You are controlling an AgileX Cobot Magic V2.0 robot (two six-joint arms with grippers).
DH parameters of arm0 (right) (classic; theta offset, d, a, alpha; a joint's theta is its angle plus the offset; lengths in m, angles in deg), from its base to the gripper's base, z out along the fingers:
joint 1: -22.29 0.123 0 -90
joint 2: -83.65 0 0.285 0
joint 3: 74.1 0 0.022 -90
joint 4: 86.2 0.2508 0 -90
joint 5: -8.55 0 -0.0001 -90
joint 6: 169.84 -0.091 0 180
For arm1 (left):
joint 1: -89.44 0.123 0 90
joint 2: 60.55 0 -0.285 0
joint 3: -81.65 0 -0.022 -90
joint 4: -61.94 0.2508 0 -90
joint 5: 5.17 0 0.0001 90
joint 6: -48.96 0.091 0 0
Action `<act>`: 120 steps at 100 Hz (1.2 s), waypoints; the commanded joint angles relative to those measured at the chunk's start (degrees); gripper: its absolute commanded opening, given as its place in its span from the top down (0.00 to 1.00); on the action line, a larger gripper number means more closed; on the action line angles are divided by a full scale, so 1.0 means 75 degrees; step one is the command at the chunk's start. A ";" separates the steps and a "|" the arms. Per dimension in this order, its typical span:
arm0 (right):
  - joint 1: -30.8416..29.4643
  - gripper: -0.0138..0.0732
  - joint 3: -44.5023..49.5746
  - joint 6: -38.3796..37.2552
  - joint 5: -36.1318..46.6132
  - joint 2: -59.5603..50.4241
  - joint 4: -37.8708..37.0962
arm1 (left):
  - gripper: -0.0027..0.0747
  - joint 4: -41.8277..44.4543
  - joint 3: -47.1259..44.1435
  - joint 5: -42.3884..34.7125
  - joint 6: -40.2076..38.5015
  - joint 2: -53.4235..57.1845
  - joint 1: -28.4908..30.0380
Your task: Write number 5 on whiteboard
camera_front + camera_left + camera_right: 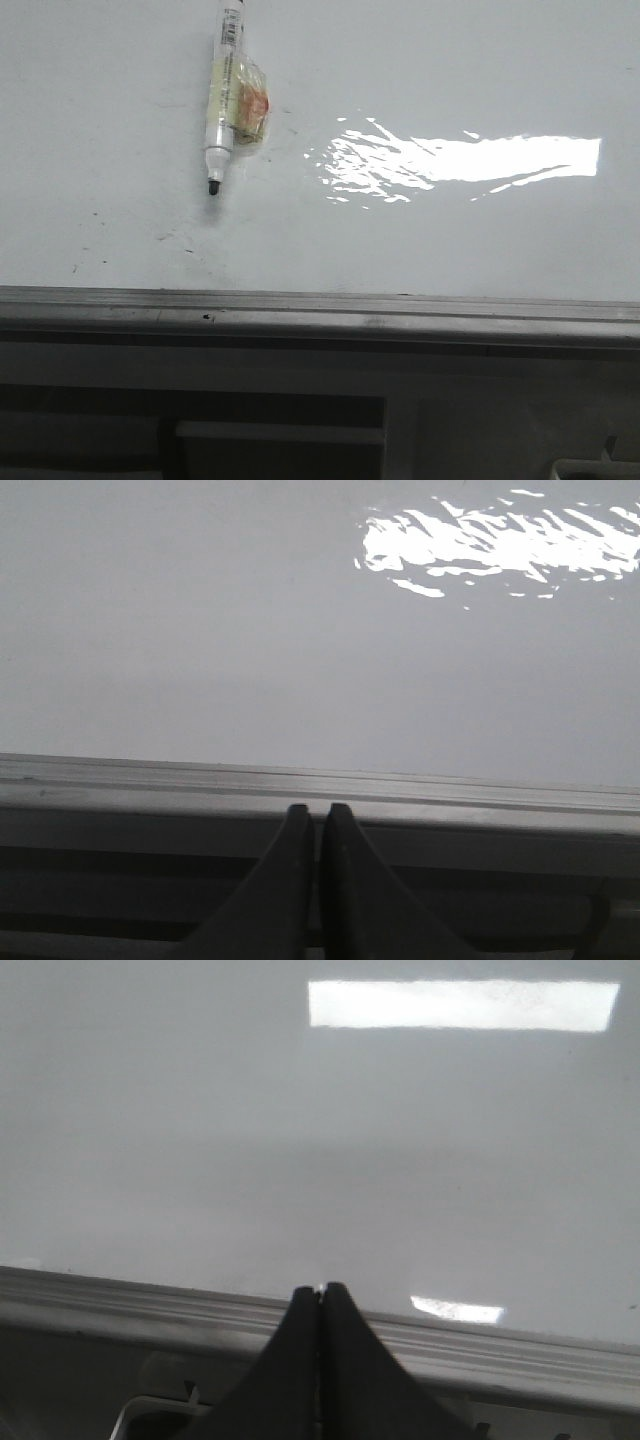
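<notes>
We see a marker (223,95) lying on the whiteboard (450,240), left of the glare patch (460,160), behind the edge strip (320,310).

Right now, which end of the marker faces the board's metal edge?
The bare black tip faces the edge strip; the marker's white rear end points away across the whiteboard.

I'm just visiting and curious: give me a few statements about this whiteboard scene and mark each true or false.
1. A marker lies on the whiteboard, uncapped, tip toward the board's near edge. True.
2. A number 5 is already drawn on the board. False: only faint scuffs show; no figure is visible.
3. The left gripper holds the marker. False: it is shut on nothing, over the board's metal edge strip.
4. The right gripper is shut and empty. True.
5. A bright glare patch shows on the board. True.
</notes>
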 commanded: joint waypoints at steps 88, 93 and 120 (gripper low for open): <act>-0.0061 0.91 0.0164 0.0028 0.0750 -0.0127 -0.0289 | 0.99 0.0735 -0.0184 -0.0909 -0.0062 0.0197 0.0021; -0.0061 0.91 0.0164 0.0028 0.1215 -0.0127 -0.0214 | 0.99 0.0935 -0.0184 -0.1082 -0.0062 0.0197 0.0021; -0.0061 0.91 0.0164 0.0028 0.3574 -0.0127 0.0613 | 0.99 -0.2828 -0.0184 -0.2662 -0.0092 0.0197 0.0021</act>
